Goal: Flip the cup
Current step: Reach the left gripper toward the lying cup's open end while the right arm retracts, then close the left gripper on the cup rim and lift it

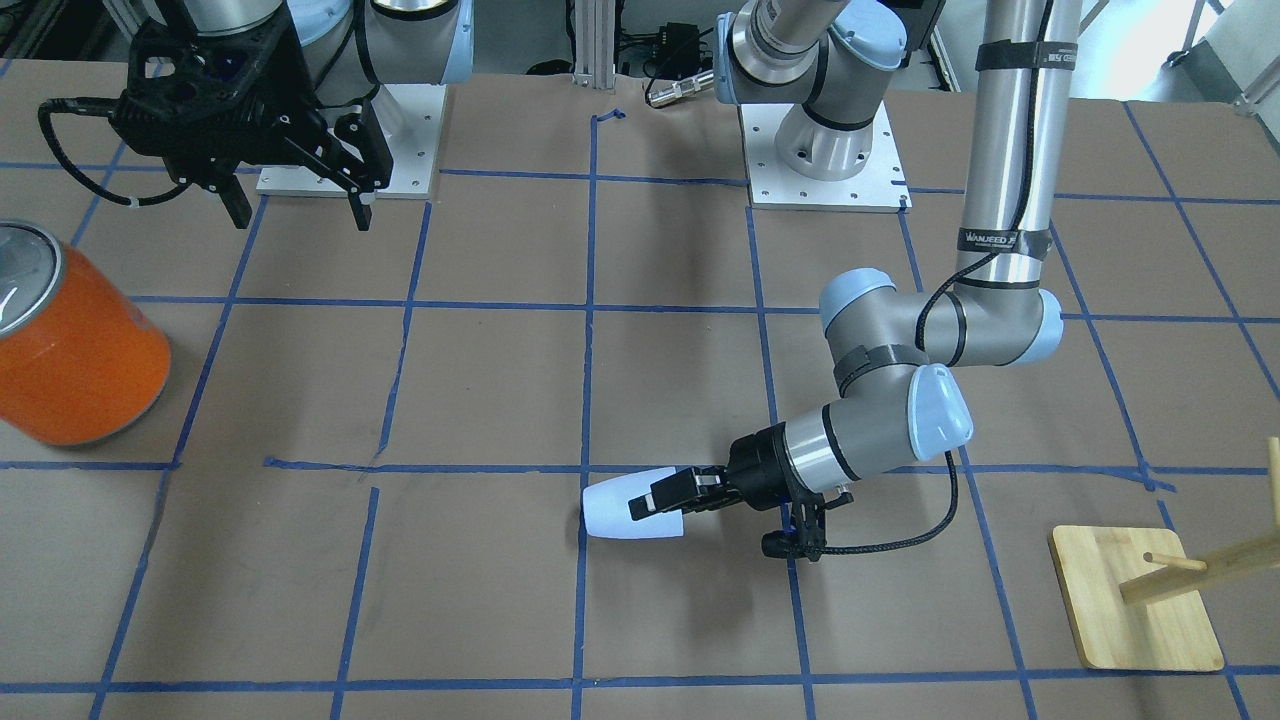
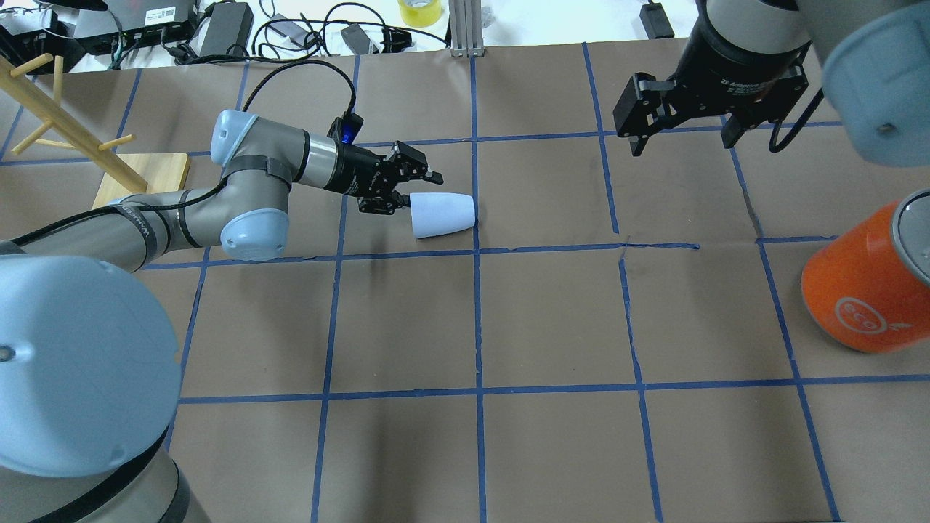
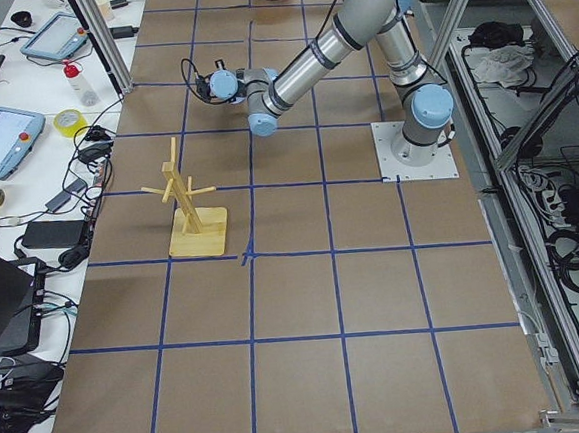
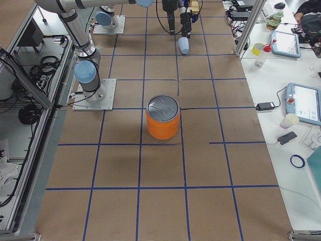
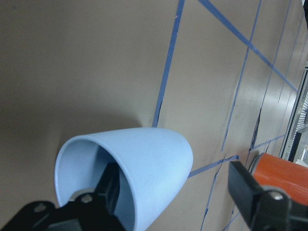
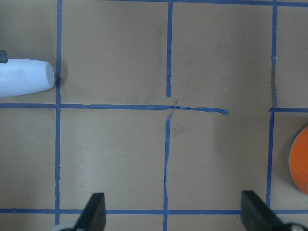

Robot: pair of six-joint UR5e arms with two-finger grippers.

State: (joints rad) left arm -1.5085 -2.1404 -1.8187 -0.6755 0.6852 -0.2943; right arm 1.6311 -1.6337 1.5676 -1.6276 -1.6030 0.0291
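Note:
The pale blue-white cup lies on its side on the brown table, mouth toward my left gripper. It also shows in the overhead view and the right wrist view. My left gripper is low at the cup's mouth and open. In the left wrist view the cup has one finger inside its mouth, and the other finger stands outside, apart from the wall. My right gripper is open and empty, high near its base.
A large orange can with a silver top stands on my right side. A wooden peg rack on a square base stands beyond my left arm. Blue tape lines grid the table.

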